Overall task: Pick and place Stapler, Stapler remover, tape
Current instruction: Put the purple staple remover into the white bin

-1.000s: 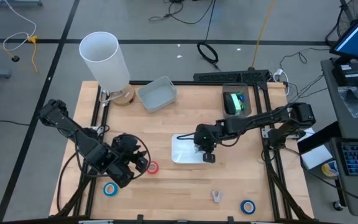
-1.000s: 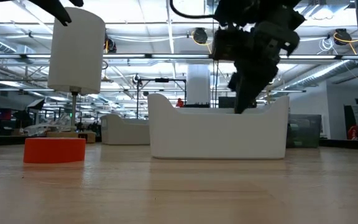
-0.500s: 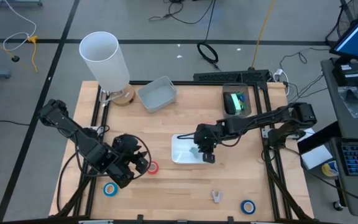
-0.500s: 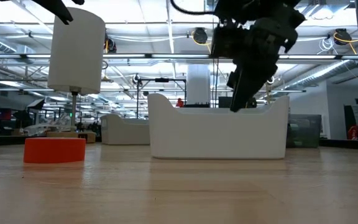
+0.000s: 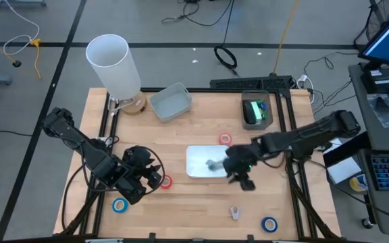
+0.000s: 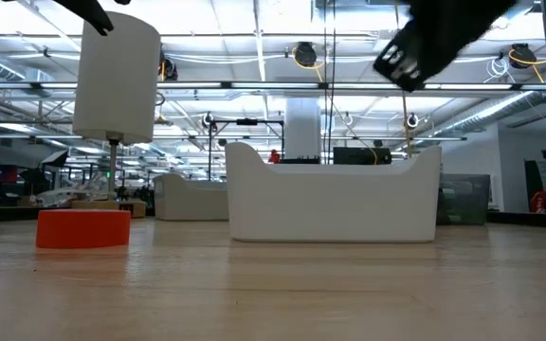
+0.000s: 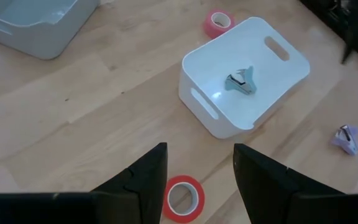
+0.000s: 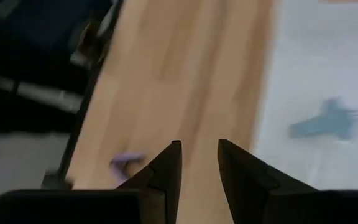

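The small grey-blue metal object (image 8: 325,121) in the white plastic bin (image 8: 328,68) is blurred; the red tape ring (image 7: 183,198) is cut off by the picture's edge

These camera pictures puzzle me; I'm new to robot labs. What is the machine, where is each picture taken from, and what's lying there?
Two dark robot arms work at a wooden table. One picture looks down from above, one looks level along the tabletop, and two come from cameras on the wrists. The left gripper hangs open over a red tape roll, holding nothing. The right gripper is open and empty beside the white bin, where a stapler remover lies. Blue tape rolls and a second stapler remover lie nearer the front edge.
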{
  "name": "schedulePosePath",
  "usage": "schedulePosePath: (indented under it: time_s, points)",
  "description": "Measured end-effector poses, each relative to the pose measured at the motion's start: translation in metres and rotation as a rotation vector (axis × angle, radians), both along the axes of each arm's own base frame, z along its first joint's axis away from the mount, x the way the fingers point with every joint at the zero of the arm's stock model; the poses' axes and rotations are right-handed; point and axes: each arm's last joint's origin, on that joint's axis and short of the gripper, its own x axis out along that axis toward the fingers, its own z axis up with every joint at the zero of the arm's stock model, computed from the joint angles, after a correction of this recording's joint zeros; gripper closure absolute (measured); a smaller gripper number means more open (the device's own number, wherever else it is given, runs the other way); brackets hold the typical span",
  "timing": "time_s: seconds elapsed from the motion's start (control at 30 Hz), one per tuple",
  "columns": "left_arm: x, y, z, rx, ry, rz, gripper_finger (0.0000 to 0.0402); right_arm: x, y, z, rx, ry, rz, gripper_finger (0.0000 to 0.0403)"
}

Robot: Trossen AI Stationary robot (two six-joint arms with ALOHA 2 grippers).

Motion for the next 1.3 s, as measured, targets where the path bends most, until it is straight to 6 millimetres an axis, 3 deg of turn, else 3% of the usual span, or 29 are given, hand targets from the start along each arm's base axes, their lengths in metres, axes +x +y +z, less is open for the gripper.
schedulePosePath:
  time_s: [0.27,0.43,0.7,0.97,1.3]
  points:
    - [0.003,-0.003,0.001,-0.032,-0.037,-0.001,0.0220,-0.030,0.052,-0.004,-0.079,0.019,0.306,0.0312]
    - [0.003,-0.003,0.001,-0.040,-0.022,-0.016,0.0220,-0.047,0.069,-0.027,-0.126,0.000,0.450,0.0314]
    - [0.003,-0.003,0.001,-0.036,-0.014,-0.028,0.0220,-0.047,0.075,-0.046,-0.203,-0.187,0.465,0.0315]
    - [0.003,-0.003,0.001,-0.036,-0.014,-0.027,0.0220,-0.056,0.074,-0.062,-0.231,-0.174,0.523,0.0314]
    - [0.003,-0.002,0.001,-0.035,-0.013,-0.024,0.0220,-0.054,0.088,-0.081,-0.289,-0.278,0.680,0.0314]
